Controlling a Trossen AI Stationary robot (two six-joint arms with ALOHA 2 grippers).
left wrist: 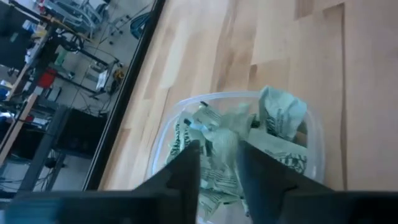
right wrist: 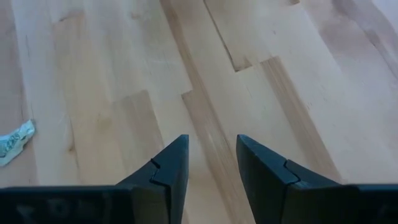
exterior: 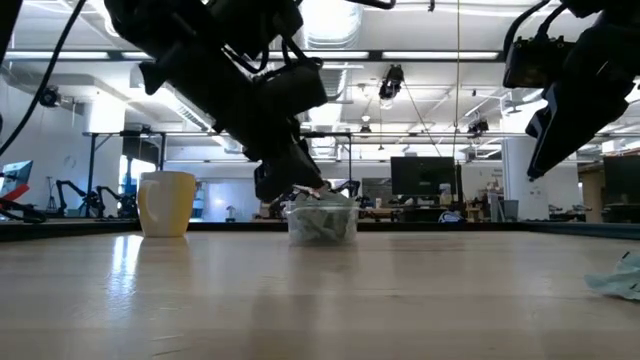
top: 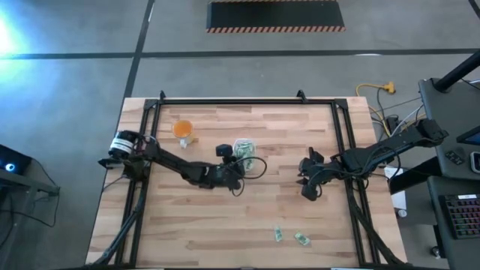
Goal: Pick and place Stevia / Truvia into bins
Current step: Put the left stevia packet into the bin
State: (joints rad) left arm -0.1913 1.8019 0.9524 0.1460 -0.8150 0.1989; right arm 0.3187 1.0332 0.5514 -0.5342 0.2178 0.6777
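high view: the left gripper [top: 238,171] hangs over the near edge of the clear container [top: 244,148], which sits near the middle of the table [top: 225,232] and shows pale green sachets [top: 243,149] inside. an orange cup [top: 183,130] stands to its left, apart from it. the right gripper [top: 307,184] hovers over bare wood to the right, well away from the container. two loose sachets [top: 278,235] lie at the near edge, close to one another.

low view: the left gripper [exterior: 290,180] reaches down to the rim of the container [exterior: 322,222], which looks well filled. the cup [exterior: 167,203] stands to the left. one sachet [exterior: 617,280] shows at the near right.

left wrist view: its fingers [left wrist: 184,177] stand slightly apart over the heap of sachets [left wrist: 281,114] in the container [left wrist: 163,134], with nothing clearly held between them.

right wrist view: its fingers [right wrist: 169,168] are parted and empty above the table; one sachet [right wrist: 13,143] lies off to the side.

judgement: most packets seem binned; at least the two loose ones remain.
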